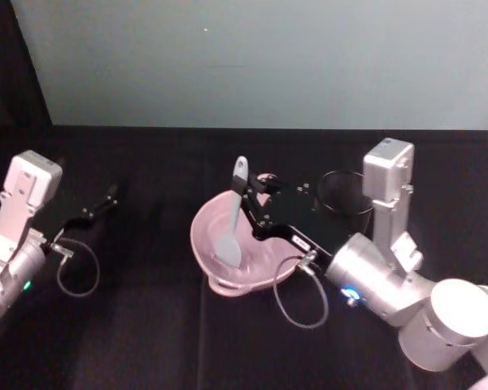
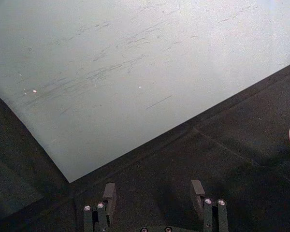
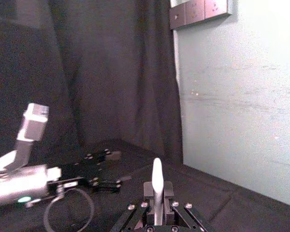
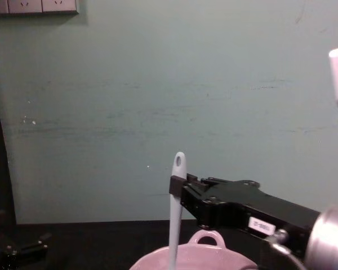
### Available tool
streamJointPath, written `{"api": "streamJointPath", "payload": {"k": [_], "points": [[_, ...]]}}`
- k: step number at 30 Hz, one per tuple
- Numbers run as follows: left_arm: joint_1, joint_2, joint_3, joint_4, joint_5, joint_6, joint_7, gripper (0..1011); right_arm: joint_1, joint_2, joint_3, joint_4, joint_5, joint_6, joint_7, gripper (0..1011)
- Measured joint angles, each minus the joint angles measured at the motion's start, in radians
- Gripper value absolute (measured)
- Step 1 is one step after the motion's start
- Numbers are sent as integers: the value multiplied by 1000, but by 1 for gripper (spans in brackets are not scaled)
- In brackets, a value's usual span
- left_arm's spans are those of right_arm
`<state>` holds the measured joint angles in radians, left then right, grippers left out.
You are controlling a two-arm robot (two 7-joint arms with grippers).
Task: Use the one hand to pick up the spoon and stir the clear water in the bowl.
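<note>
Spoon (image 1: 233, 218) is being held nearly upright, blade down in the bowl (image 1: 264, 258), mid-table. Its handle is being clamped by the right gripper's (image 1: 248, 203) closed fingers. Left gripper (image 1: 106, 197) is being held empty, fingers apart, far left.

Scuffed pale green wall (image 4: 158, 84) behind a black-draped tabletop (image 1: 146, 325); dark curtain (image 3: 111, 72) at its left, possibly socket plates (image 4: 42, 5) mounted high up.

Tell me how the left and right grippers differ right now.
The left gripper is open and empty; the right gripper is shut on the spoon. The left is off over the table's left side; the right is at the bowl, with the spoon blade down inside it. Both are black.
</note>
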<state>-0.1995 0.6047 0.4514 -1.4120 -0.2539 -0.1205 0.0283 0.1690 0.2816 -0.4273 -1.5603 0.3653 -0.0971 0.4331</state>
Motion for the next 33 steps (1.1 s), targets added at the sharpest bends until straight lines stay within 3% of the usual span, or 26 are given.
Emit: {"api": "streamJointPath", "payload": {"k": [9,17,25,30,33], "points": [[0,0,0,0,0,0,0,1011,86,-73,12,152,-57,-82,-56,116],[0,0,0,0,0,0,0,1011,105,-80,56,187,-97,-103,-96,116],[0,0,0,0,0,0,0,1011,71,-36,96,123,-95,-35,-90,116],[0,0,0,0,0,0,0,1011,6,8,105,18,-53,41,-55,116],[0,0,0,0,0,0,0,1011,-17,19,101,-18,-37,57,-43,116]]}}
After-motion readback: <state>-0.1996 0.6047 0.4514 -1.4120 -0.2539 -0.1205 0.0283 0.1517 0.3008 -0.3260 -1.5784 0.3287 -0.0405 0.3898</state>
